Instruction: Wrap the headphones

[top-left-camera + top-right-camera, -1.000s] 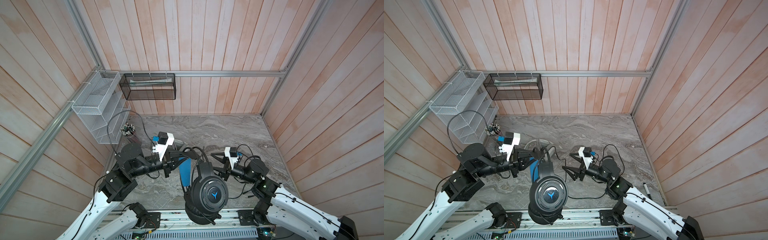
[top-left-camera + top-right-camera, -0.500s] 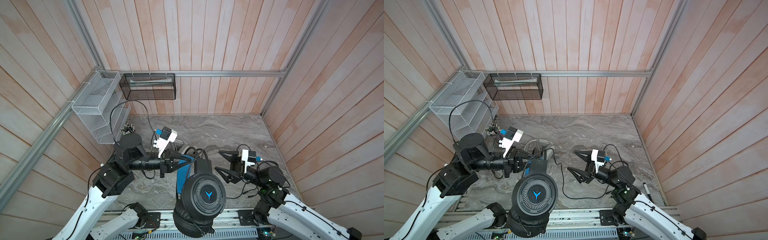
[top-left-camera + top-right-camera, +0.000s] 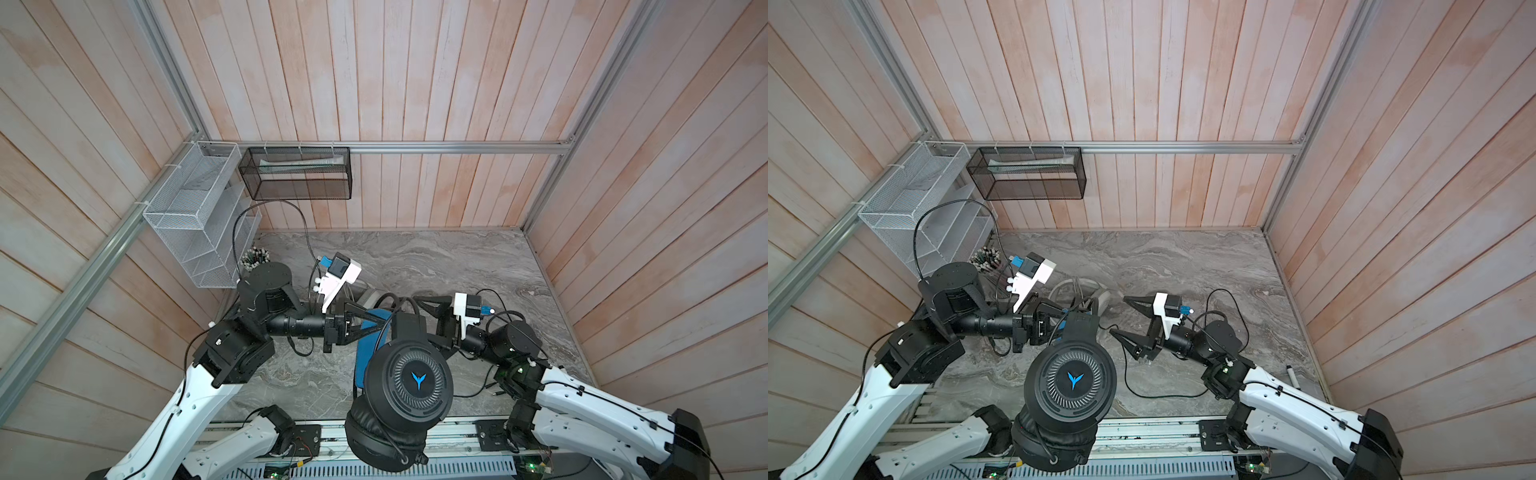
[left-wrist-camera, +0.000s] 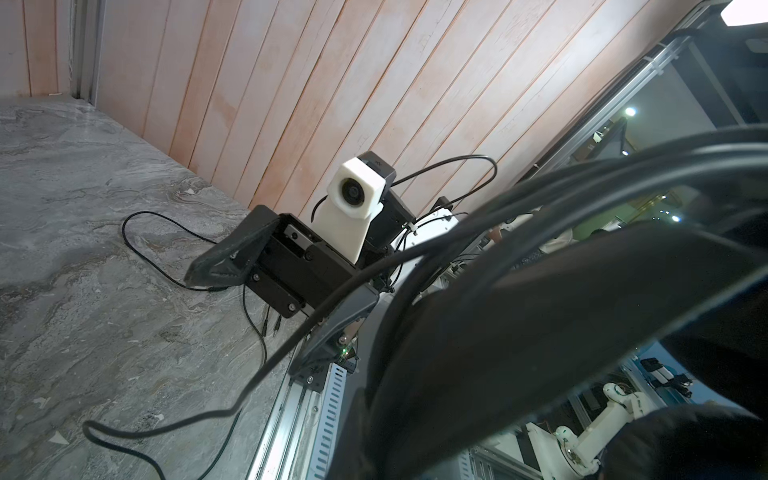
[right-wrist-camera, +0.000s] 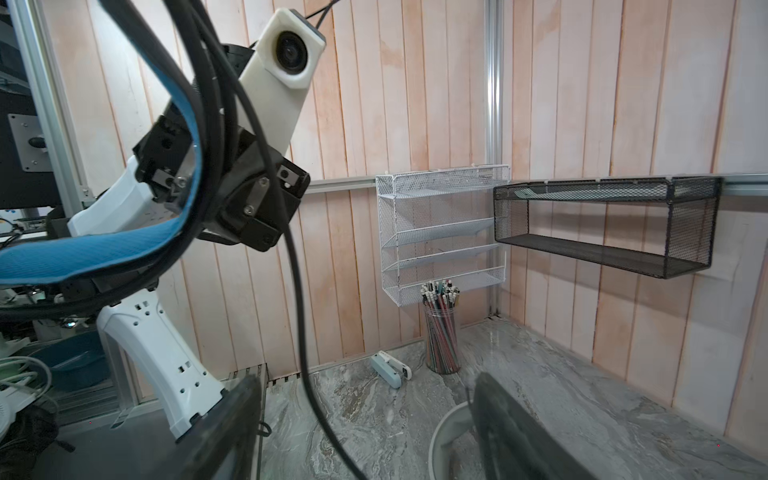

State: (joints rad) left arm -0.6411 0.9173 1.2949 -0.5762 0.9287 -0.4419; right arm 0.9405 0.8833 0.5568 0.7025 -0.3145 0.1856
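We hold the black over-ear headphones (image 3: 409,378) aloft, our left gripper (image 3: 376,323) clamped on their blue-lined headband (image 5: 104,249), seemingly with black cable (image 5: 300,332) loops; our right gripper (image 3: 1119,314) gapes empty alongside.

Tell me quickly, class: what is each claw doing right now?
The left claw is shut on the black headphones.
The right claw is open, holding nothing.
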